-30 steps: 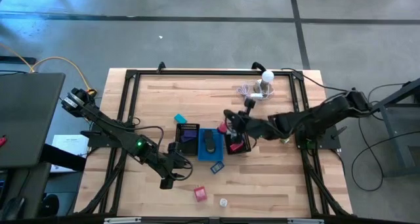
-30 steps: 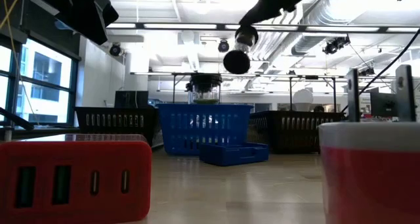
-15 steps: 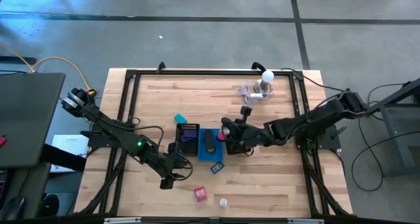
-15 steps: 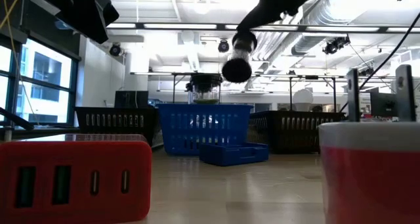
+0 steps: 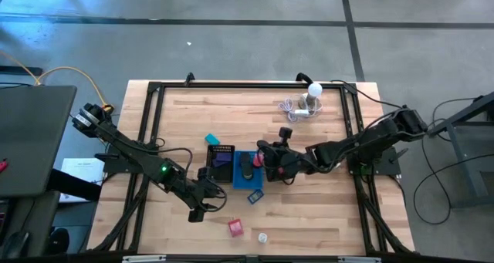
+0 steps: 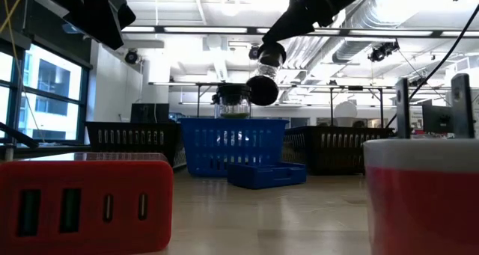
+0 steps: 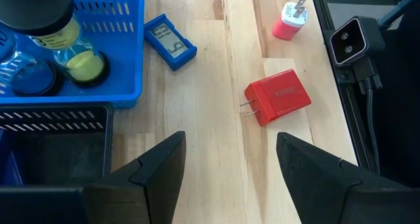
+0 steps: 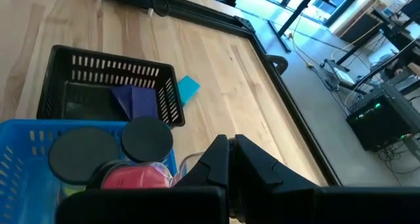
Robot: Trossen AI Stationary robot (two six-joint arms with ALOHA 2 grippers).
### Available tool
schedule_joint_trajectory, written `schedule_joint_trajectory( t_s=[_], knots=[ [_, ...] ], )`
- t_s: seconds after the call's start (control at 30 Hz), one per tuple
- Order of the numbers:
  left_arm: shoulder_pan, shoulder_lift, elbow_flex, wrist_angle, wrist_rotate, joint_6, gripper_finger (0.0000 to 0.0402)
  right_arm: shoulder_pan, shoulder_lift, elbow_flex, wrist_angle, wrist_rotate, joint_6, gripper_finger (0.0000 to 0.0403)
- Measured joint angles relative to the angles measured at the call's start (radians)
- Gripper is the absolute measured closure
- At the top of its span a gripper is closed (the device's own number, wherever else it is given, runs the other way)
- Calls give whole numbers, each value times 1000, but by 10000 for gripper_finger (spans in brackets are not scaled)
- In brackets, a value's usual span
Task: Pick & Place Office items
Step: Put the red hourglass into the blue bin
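My right gripper is shut and hangs above the right side of the blue tray; it holds a clear jar with pink-red in it. The tray holds two black-lidded jars. A purple block lies in the black mesh tray, and a teal block lies beyond it. My left gripper is open above bare table near the front. A red block, a small blue item and a pink-white plug lie flat ahead of it.
A white bulb with coiled cable stands at the far right. A second black mesh tray sits right of the blue one, under my right arm. A black frame rims the table. Bare wood lies at the far left and near right.
My right gripper has moved toward the table's front edge and sunk a little, coming over the blue tray; it has stayed shut.
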State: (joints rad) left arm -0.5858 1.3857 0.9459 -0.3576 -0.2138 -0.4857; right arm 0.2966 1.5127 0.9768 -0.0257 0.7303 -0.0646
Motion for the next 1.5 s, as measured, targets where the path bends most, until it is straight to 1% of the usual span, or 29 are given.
schedule_joint_trajectory(
  t_s=[0.2,0.43,0.6,0.7,0.77,0.87,1.5],
  knots=[
    [0,0,0,0,0,0,169,0,0,0,-46,1,40,399],
    [0,0,0,0,0,0,169,-4,0,0,-47,-2,37,399],
    [0,0,0,0,0,0,169,-5,31,-2,-50,-5,30,399],
    [0,0,0,0,0,0,169,-9,59,2,-18,-3,30,399],
    [0,0,0,3,0,0,169,-9,72,-2,-32,-1,19,399],
    [0,0,0,5,0,0,169,-9,86,2,11,0,6,399],
    [0,0,0,4,0,0,169,-9,88,0,17,-14,-25,400]
  ],
)
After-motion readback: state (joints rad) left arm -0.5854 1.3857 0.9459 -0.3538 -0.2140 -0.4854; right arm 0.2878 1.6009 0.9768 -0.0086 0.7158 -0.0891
